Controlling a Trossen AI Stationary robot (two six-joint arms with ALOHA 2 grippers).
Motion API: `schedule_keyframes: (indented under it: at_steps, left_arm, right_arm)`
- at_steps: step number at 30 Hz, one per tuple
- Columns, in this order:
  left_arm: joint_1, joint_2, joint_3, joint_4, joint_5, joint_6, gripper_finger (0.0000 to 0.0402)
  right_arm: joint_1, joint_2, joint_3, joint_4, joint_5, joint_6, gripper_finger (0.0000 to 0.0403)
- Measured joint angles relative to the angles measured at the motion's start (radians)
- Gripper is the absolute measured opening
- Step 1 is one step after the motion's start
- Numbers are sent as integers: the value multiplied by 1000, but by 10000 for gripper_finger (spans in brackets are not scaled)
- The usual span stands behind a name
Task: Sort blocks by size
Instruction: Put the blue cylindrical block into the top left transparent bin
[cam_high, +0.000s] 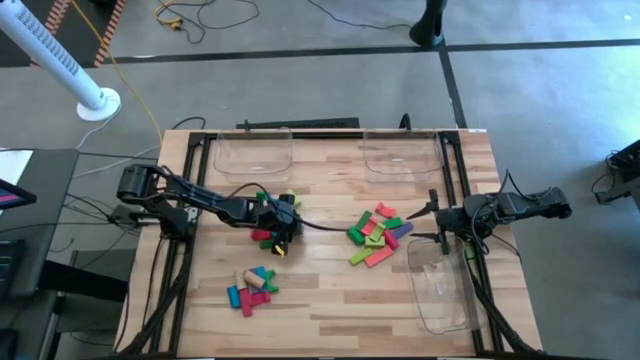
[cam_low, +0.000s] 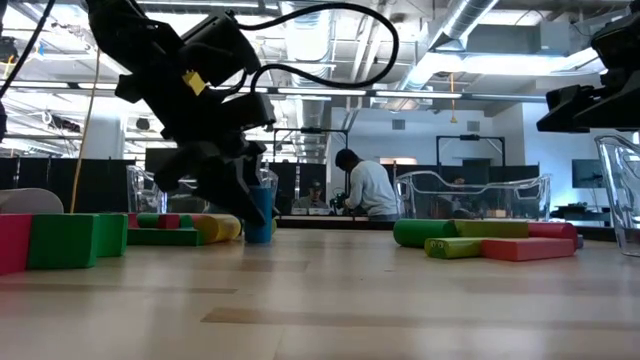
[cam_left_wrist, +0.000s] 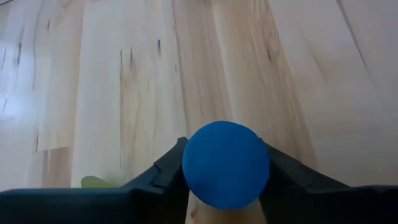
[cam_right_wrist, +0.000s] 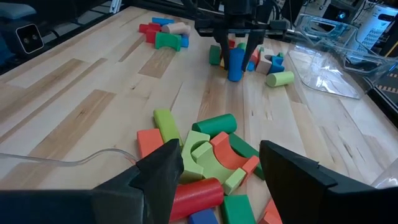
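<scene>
The left gripper (cam_right_wrist: 235, 46) squeezes 1 blue cylinder (cam_left_wrist: 226, 163) standing on the wooden table (cam_high: 330, 300); the right gripper (cam_right_wrist: 214, 177) waits open.

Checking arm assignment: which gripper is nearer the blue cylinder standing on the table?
Left. The left gripper has its fingers on either side of the blue cylinder, closing on it. The right gripper hovers open over the other block pile, well off to the side.

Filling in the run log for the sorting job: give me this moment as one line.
left claw: closed on upright blue cylinder, still on table | right claw: open, above right block pile | trays: no blocks seen
</scene>
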Motion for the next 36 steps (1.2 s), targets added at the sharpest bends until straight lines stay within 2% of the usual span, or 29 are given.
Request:
schedule_keyframes:
  at_steps: [9, 15, 19, 23, 25, 29, 36]
  left_arm:
    - [0, -1, 0, 1, 12, -1, 133]
    - [0, -49, -1, 20, 15, 0, 133]
    - [12, -110, -1, 118, 0, 31, 133]
    - [64, -148, 4, 319, 4, 78, 133]
    - [107, -146, 34, 384, 37, 83, 133]
    - [203, -102, 153, 404, 133, 71, 133]
    - [303, -61, 330, 269, 162, 143, 133]
  right_arm:
    - [0, 0, 0, 0, 0, 0, 249]
    - [0, 0, 0, 0, 0, 0, 249]
    - [0, 0, 0, 0, 0, 0, 249]
    - [0, 0, 0, 0, 0, 0, 249]
    - [0, 0, 0, 0, 0, 0, 249]
    - [0, 0, 0, 0, 0, 0, 249]
    - [0, 0, 0, 0, 0, 0, 249]
